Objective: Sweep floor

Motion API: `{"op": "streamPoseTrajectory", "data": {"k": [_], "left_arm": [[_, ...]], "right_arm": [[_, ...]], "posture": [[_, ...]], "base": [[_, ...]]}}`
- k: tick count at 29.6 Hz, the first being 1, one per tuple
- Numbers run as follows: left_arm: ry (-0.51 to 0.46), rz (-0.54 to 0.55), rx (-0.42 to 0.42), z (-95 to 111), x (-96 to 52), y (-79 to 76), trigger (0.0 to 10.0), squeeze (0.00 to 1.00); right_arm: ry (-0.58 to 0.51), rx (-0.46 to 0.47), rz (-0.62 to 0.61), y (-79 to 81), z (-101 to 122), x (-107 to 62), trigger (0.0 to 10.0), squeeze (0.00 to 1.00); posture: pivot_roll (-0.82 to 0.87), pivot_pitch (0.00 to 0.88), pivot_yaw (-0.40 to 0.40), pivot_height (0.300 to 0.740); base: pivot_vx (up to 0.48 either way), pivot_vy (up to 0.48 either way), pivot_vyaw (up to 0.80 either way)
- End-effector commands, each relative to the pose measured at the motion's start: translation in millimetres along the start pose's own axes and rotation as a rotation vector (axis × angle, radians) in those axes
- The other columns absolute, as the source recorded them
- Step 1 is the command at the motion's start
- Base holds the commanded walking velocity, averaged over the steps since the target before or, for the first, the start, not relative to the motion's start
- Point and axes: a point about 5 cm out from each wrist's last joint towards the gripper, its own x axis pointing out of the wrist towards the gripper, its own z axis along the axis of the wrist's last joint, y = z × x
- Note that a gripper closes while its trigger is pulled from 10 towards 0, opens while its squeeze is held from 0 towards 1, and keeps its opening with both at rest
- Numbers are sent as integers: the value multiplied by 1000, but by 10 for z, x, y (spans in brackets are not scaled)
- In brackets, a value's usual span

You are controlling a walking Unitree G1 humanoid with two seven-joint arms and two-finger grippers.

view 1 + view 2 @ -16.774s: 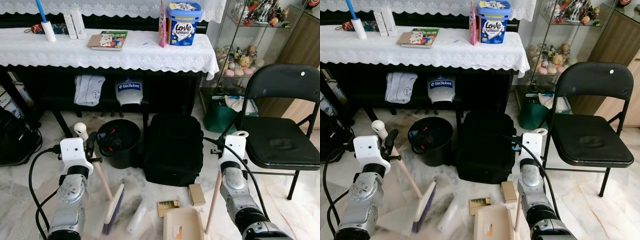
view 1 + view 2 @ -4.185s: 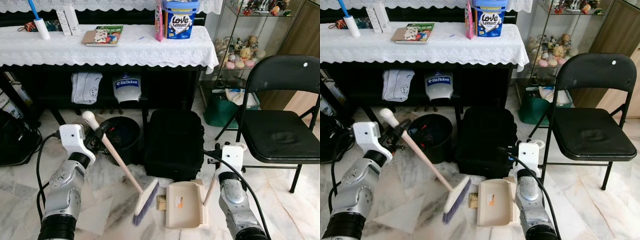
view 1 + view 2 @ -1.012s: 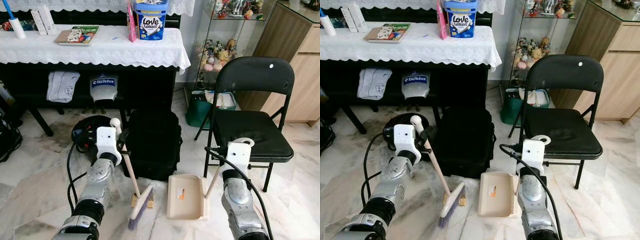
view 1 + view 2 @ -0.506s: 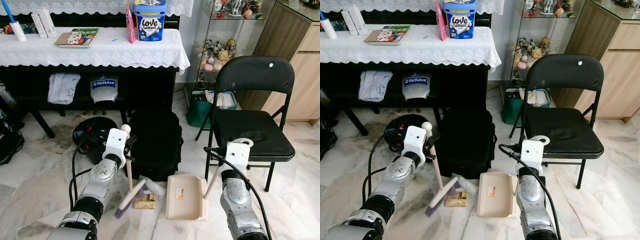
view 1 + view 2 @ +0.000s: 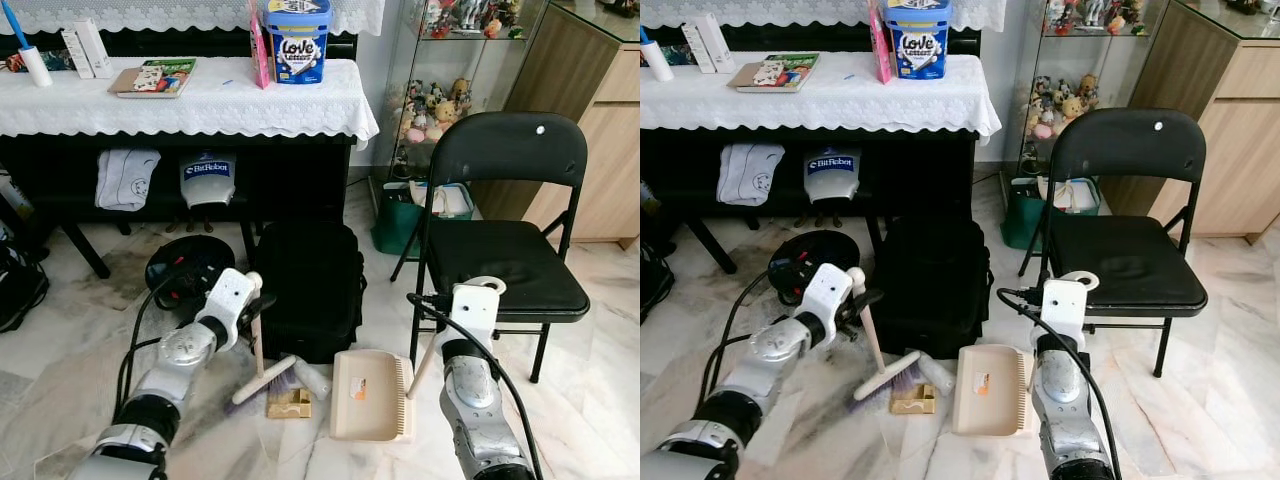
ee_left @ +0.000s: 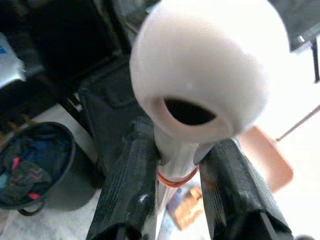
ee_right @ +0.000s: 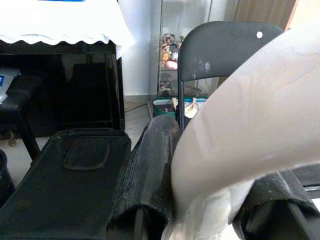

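Your left end effector (image 6: 177, 165) was clamped on the broom handle (image 5: 256, 335) just under its rounded knob, and the right end effector (image 7: 205, 200) was clamped on the dustpan handle (image 5: 428, 345). The broom head (image 5: 262, 378) lay on the floor touching a small box (image 5: 288, 403) and a clear bottle (image 5: 310, 378), its long axis running toward the dustpan (image 5: 368, 394) just beside them (the left arm was nearer the debris). Compared with half a second earlier, the broom head had turned and shifted slightly back toward the black suitcase.
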Motion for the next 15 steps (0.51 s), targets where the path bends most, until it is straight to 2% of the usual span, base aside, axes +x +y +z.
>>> {"op": "streamPoseTrajectory", "data": {"k": [1, 6, 11, 15], "left_arm": [[133, -96, 1, -241, -107, -48, 10000, 0], [173, -191, -5, -268, -249, 56, 10000, 0], [201, -239, -5, -261, -342, 143, 10000, 0], [248, -288, 16, -231, -476, 293, 10000, 0]], "right_arm": [[-45, 10, 1, 7, 119, 68, 10000, 0], [-43, 10, 4, 5, 118, 78, 10000, 0], [-41, 9, 5, 2, 120, 92, 10000, 0], [-43, 9, 5, -3, 128, 105, 10000, 0]], "posture": [[4, 44, 12, 740], [7, 42, 10, 740], [9, 35, 9, 740], [12, 30, 9, 740]], "base": [[0, 0, 0], [0, 0, 0], [0, 0, 0], [0, 0, 0]]}}
